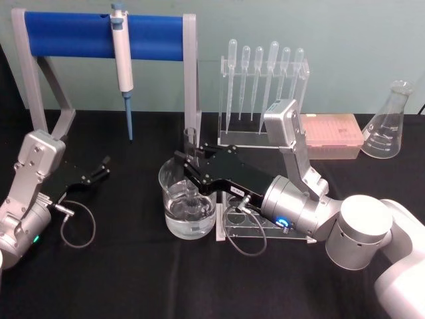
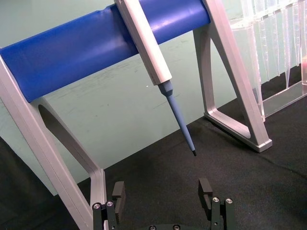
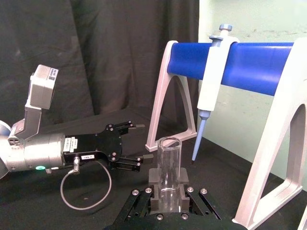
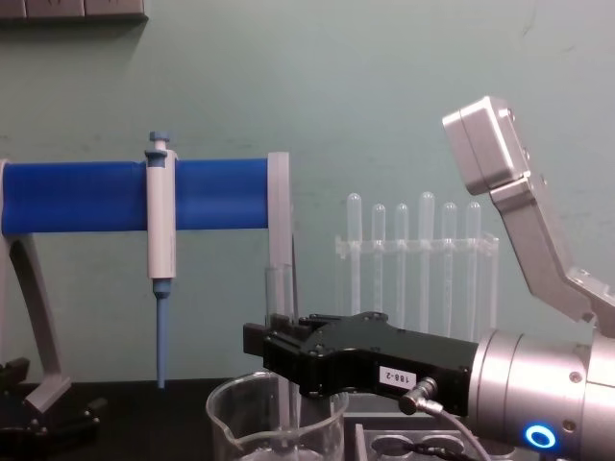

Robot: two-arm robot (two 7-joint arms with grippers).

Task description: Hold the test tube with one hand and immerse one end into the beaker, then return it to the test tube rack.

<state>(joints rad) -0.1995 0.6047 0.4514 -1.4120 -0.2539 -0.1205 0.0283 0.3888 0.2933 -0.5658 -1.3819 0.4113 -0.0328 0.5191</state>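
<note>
The test tube stands upright with my right gripper shut on its middle. Its lower end dips inside the beaker, which holds clear liquid and sits at the table's centre. In the chest view the tube rises from the beaker past the black right gripper. The right wrist view has the tube clamped between the fingers. My left gripper is held open above the table at the left, away from the beaker, and shows its open fingers in its own wrist view.
A white-and-blue pipettor hangs from the blue-barred stand at the back left. A rack of plastic pipettes, a pink tip box and a conical flask stand at the back right. A clear holder lies under my right wrist.
</note>
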